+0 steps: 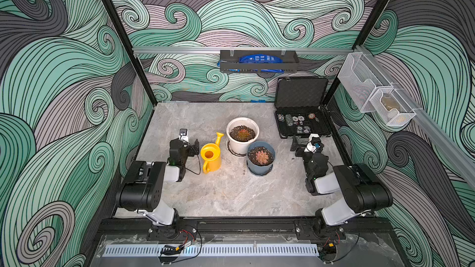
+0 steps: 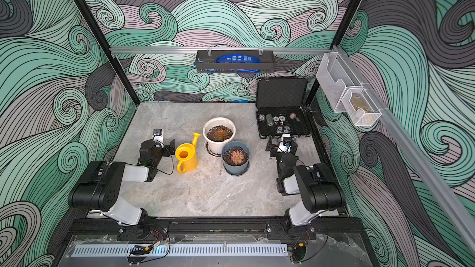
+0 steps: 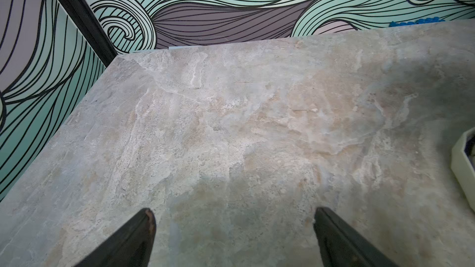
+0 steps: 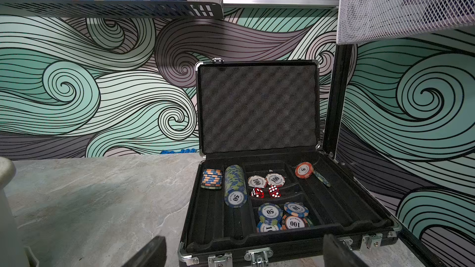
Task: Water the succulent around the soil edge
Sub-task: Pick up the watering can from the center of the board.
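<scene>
So you are at the start, both the left gripper [image 3: 232, 237] and the right gripper [image 4: 243, 253] open and empty; next, take the yellow watering can [image 1: 211, 157] by its handle for the succulent [image 1: 261, 157].

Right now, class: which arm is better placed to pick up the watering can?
Left. The open left gripper sits beside the yellow watering can; the right gripper faces the poker case.

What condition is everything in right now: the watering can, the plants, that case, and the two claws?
watering can: upright on the table, not held.
succulent: upright in its blue-grey pot, untouched.
white pot: upright, beside the blue-grey one.
poker chip case: lid open, chips and dice inside.
left gripper: open, empty.
right gripper: open, empty.
</scene>
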